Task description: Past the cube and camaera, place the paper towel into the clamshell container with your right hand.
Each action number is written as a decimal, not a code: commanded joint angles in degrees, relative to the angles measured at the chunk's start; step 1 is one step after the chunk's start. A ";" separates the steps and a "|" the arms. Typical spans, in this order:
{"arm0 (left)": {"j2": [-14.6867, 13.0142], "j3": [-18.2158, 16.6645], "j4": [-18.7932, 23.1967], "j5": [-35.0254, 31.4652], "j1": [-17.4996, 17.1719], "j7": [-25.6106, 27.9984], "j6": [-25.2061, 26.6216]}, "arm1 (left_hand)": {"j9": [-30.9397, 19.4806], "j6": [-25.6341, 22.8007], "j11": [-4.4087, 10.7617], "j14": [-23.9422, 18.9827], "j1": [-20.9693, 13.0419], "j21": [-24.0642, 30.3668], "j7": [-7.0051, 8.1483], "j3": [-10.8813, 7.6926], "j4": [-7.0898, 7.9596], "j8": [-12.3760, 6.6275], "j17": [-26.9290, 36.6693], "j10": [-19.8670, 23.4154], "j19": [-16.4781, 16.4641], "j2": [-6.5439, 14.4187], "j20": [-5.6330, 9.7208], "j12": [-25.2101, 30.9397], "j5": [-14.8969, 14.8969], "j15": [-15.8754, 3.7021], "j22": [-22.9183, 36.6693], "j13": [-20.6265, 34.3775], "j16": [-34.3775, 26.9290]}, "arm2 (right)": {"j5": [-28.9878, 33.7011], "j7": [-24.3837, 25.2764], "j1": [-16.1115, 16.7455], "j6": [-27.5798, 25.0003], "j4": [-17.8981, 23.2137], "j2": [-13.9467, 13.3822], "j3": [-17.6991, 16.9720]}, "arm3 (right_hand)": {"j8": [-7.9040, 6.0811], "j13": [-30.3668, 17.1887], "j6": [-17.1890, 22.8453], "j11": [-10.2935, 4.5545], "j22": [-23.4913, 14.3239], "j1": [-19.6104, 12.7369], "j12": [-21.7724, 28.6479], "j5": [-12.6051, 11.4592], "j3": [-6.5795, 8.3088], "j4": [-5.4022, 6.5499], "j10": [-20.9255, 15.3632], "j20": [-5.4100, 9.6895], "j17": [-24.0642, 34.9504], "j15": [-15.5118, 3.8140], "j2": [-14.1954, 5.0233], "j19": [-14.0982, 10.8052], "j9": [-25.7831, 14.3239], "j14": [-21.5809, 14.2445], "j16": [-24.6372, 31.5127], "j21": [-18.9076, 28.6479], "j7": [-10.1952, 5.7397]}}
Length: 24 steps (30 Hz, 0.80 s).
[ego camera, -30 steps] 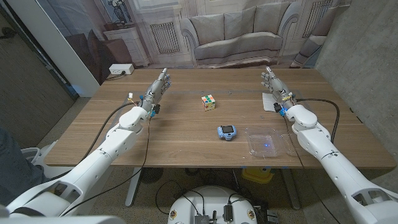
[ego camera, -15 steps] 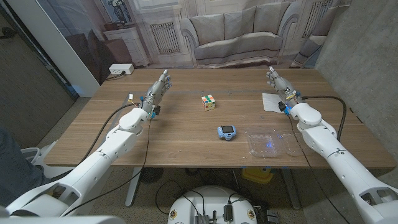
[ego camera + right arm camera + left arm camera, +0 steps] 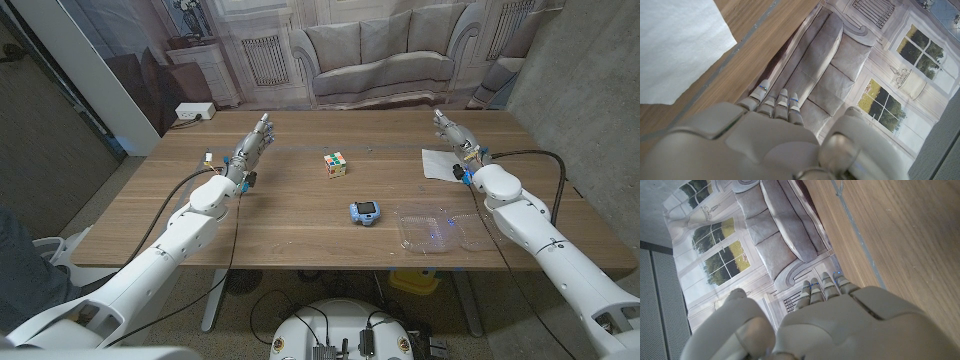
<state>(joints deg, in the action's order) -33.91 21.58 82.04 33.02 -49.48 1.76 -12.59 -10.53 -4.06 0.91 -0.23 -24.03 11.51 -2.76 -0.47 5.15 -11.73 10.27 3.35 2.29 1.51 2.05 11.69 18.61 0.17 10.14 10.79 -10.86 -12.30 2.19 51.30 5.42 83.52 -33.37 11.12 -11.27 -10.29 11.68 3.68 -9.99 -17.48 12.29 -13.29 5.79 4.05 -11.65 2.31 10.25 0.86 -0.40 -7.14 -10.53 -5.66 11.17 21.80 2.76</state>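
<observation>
A white paper towel (image 3: 437,162) lies on the table at the far right; its sheet (image 3: 675,45) also fills a corner of the right wrist view. My right hand (image 3: 449,133) hovers just past it with fingers straight and apart, holding nothing. A clear clamshell container (image 3: 436,230) sits open near the front right edge. The colourful cube (image 3: 335,164) stands mid-table and a small blue camera (image 3: 364,212) lies nearer the front. My left hand (image 3: 253,143) stands open at the far left, fingers stretched out.
The wooden table's far edge (image 3: 380,111) runs just beyond both hands, with a sofa backdrop (image 3: 390,50) behind. Cables trail along both forearms. A white power strip (image 3: 194,111) lies on the table at the back left.
My right hand and forearm have shifted to the right and slightly farther out, uncovering more of the paper towel. The left arm has stayed put.
</observation>
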 commanded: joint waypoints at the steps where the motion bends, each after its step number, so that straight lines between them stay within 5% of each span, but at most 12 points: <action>1: -0.10 -0.09 0.13 -0.14 -0.06 -0.07 -0.11 | -0.28 -0.78 -0.41 -0.61 -0.42 0.19 -0.32 0.05 -0.37 -0.32 0.11 0.75 -0.60 0.21 2.47 0.52 -0.09 -0.01 0.11 0.15 -0.22 | 3.12 2.24 0.28 -1.45 1.19 -2.64 1.04 | -0.45 -0.29 0.65 -0.52 -0.12 -0.93 0.44 0.14 0.14 -0.72 -0.71 1.31 0.09 -0.39 -0.07 -1.27 -0.26 -0.90 0.23 0.06 -0.63; 11: -0.15 0.22 0.05 -0.47 0.54 -0.40 0.19 | -0.29 -0.99 -0.38 -0.86 -0.57 0.28 -0.33 0.15 -0.44 -0.31 0.10 0.91 -0.99 0.26 3.00 0.50 -0.16 0.06 0.10 0.15 -0.23 | 6.20 5.24 0.50 -2.89 2.46 -4.12 2.08 | -0.51 -0.30 1.09 -0.76 -0.12 -1.50 0.65 0.11 0.06 -1.26 -1.45 1.54 0.08 -0.85 0.30 -2.05 -0.27 -1.63 0.30 -0.09 -1.03; 17: -0.35 0.38 0.35 -0.59 0.69 -0.37 0.83 | -0.29 -0.95 -0.30 -0.79 -0.62 0.16 -0.31 0.20 -0.45 -0.26 0.11 0.87 -0.75 0.29 2.62 0.45 -0.19 0.02 0.10 0.15 -0.16 | 7.22 6.34 0.62 -3.26 2.82 -4.82 2.48 | -0.53 -0.25 1.83 -2.14 -0.11 -2.30 0.90 -0.11 -0.13 -2.06 -2.84 2.81 0.06 -3.16 0.79 -5.03 -0.29 -3.82 0.60 0.07 -2.10; 24: -0.35 0.46 0.52 -0.56 0.78 -0.36 1.15 | -0.29 -0.98 -0.18 -0.79 -0.68 0.12 -0.33 0.25 -0.47 -0.23 0.11 0.87 -0.67 0.33 2.46 0.41 -0.22 0.02 0.11 0.15 -0.14 | 8.83 7.68 0.60 -5.79 4.13 -5.72 3.10 | -0.35 -0.24 1.57 -2.06 -0.12 -2.50 0.70 -0.18 -0.15 -2.24 -2.61 2.59 0.08 -2.78 0.79 -4.81 -0.30 -3.61 0.32 -0.35 -2.53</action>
<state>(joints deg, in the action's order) -34.14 21.84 82.20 32.50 -48.97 1.48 -12.10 -10.52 -4.46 0.51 -0.79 -24.25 11.51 -3.17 -0.23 4.91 -11.73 10.27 3.74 1.67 1.73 2.05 11.69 18.62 0.11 10.15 10.78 -10.86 -6.02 7.63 51.81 2.30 86.11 -37.66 13.27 -11.27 -10.29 13.31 1.63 -9.99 -19.58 12.74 -13.29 5.54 2.12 -14.33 2.34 10.13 -2.32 0.36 -11.82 -10.53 -8.92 11.45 21.80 0.70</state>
